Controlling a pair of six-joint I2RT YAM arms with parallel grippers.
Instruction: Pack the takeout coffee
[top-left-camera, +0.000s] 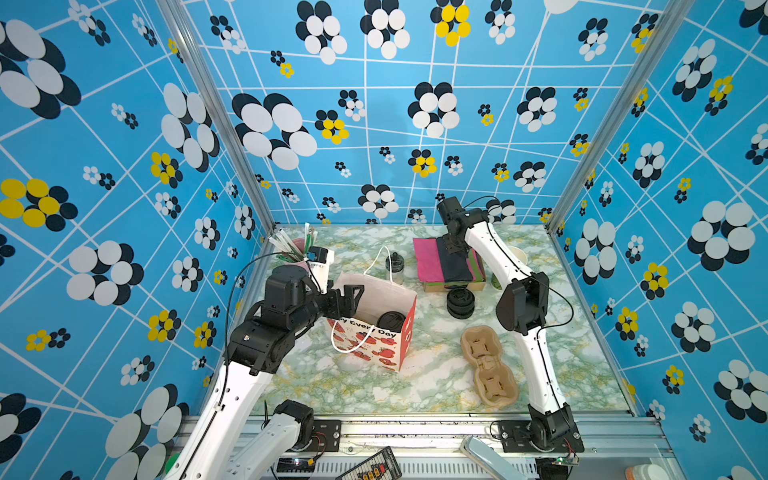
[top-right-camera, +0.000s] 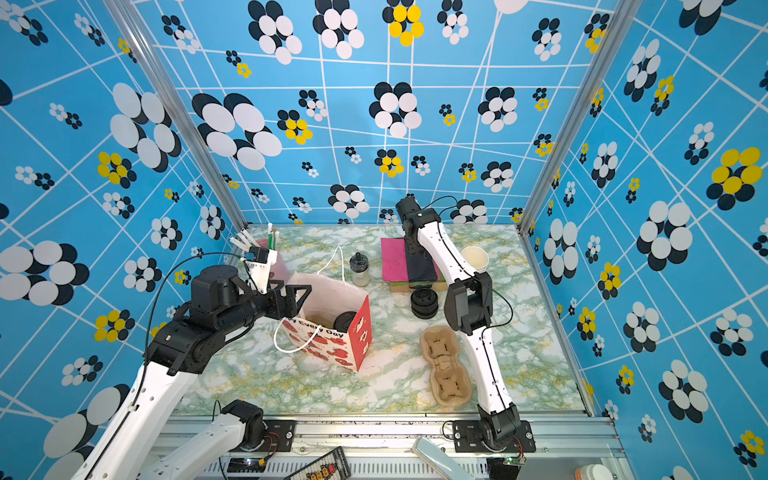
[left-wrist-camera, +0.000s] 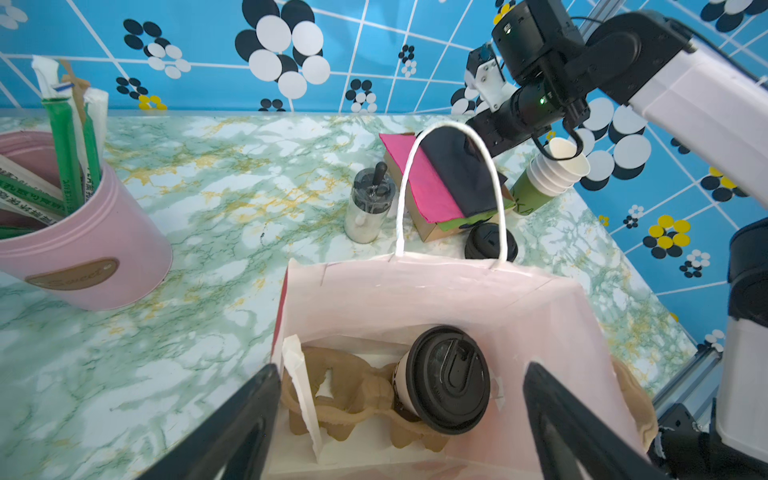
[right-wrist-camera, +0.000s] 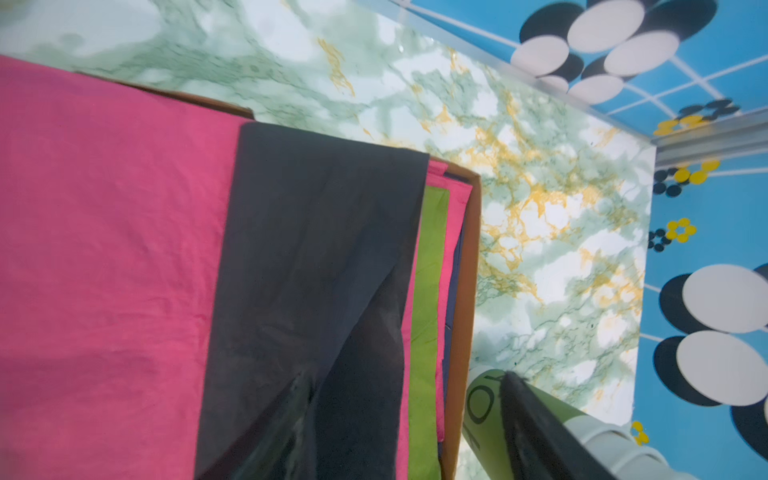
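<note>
The marbled table (top-left-camera: 436, 374) carries an open paper bag (top-left-camera: 374, 349) just toward 9 o'clock from centre. The left gripper (top-left-camera: 351, 297) hovers at the bag's 9 o'clock rim, fingers spread wide with nothing pinched between them. The right gripper (right-wrist-camera: 415, 436) hangs over the napkin stack (right-wrist-camera: 124, 249) at the table's 12 o'clock, its fingers also apart. Inside the bag a brown carrier (left-wrist-camera: 332, 399) holds the takeout coffee (top-left-camera: 390, 321), black lid on, at the bag's 3 o'clock end in both top views.
</note>
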